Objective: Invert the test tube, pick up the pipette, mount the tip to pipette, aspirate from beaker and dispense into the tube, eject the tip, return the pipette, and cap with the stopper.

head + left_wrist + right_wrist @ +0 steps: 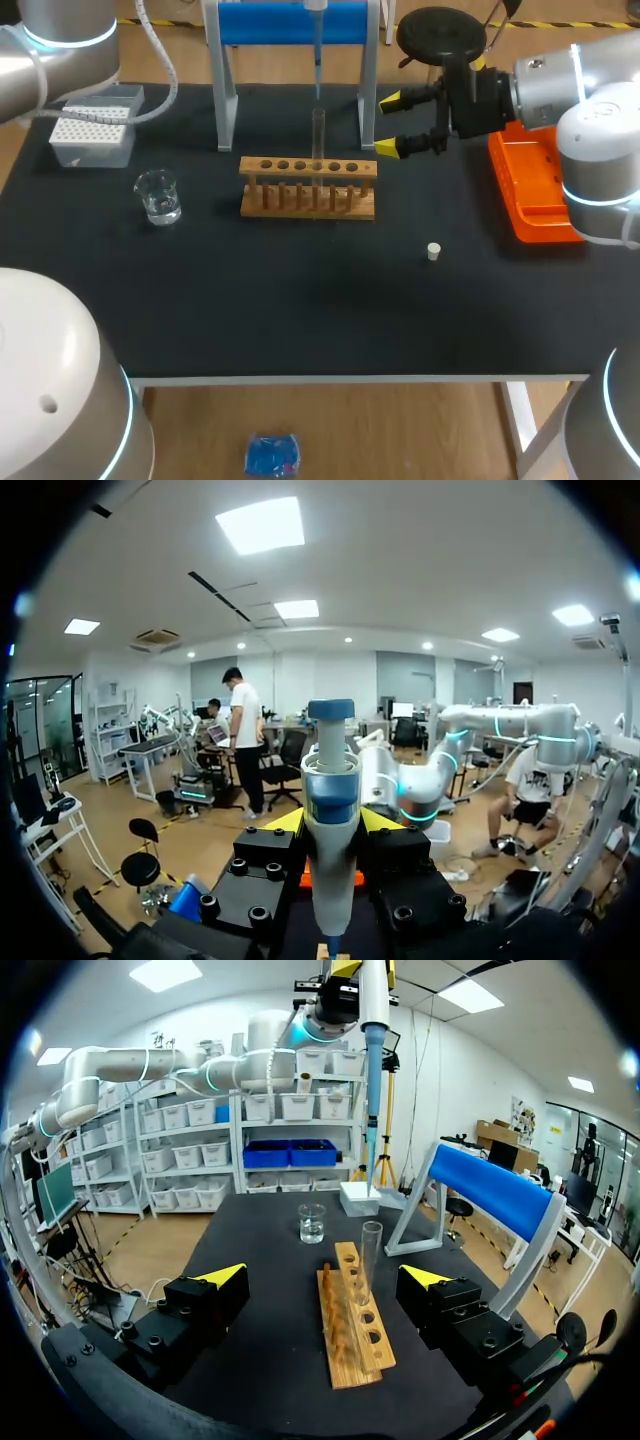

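While our left gripper (pixel 331 822) is clamping the pipette (pixel 330 770) between both yellow tips, we are noting the pipette hanging upright, nose down, with its tip (pixel 375 1165) mounted. Head view, clock set on the wooden test tube rack (pixel 308 190) at mid-table: the pipette is hanging at 12 o'clock, the tip's point just over the open mouth of the test tube (pixel 318 135), apart from the glass. That tube is standing upright, mouth up, in one of the rack's middle holes.

Our right gripper (pixel 405 122) is hovering at 2 o'clock of the rack, near its right end, fingers spread wide apart. From the right wrist we are seeing the rack lying lengthwise ahead of the gripper, in line with the gap, touching neither finger.

At 9 o'clock the beaker (pixel 158 196) is sitting well apart from the rack, a little clear liquid in it. At 10 o'clock, beyond the beaker, the tip box (pixel 92 125) is sitting. At 4 o'clock the stopper (pixel 433 251), small and white, is lying alone on the black table (pixel 300 310). At 3 o'clock the orange tray (pixel 530 195) is lying partly under our right arm (pixel 590 130). At 12 o'clock, behind the rack, the blue pipette stand (pixel 295 25) is standing.
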Robot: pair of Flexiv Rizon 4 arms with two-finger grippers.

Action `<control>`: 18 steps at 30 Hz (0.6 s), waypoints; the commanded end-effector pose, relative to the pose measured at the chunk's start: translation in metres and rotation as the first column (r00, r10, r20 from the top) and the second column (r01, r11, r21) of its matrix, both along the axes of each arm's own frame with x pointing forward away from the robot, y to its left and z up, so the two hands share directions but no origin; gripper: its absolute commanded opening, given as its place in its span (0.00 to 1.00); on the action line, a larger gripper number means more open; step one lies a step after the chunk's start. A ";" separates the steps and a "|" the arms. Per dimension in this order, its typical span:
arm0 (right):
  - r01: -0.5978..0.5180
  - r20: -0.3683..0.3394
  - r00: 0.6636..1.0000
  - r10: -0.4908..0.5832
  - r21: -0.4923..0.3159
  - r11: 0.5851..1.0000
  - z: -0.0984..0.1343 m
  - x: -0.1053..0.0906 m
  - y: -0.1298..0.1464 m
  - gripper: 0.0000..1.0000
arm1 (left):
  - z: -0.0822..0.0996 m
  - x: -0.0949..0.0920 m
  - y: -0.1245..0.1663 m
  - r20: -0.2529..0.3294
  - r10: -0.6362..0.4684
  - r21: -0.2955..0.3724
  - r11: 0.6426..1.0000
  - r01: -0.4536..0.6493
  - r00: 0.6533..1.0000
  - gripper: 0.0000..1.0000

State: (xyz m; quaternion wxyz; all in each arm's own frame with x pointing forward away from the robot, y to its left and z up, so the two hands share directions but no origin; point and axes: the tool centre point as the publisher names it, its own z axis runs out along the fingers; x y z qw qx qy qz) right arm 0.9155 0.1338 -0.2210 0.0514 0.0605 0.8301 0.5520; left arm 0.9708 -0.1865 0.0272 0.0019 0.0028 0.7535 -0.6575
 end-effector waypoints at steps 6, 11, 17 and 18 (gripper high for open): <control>0.001 0.001 1.000 -0.001 0.001 1.000 0.000 0.000 0.000 1.00 | -0.010 0.012 -0.001 -0.008 -0.007 -0.006 1.000 0.007 1.000 0.00; 0.001 0.001 1.000 -0.001 0.001 1.000 0.000 0.000 0.000 1.00 | -0.017 0.014 0.000 -0.020 -0.004 -0.008 1.000 0.003 1.000 0.00; 0.001 0.001 1.000 -0.001 0.001 1.000 0.000 0.000 0.000 1.00 | -0.022 0.017 0.000 -0.037 -0.001 -0.011 1.000 0.001 0.999 0.00; 0.001 0.001 1.000 -0.001 0.001 1.000 0.000 0.000 0.000 1.00 | -0.023 0.017 0.000 -0.039 -0.001 -0.011 1.000 0.001 0.999 0.00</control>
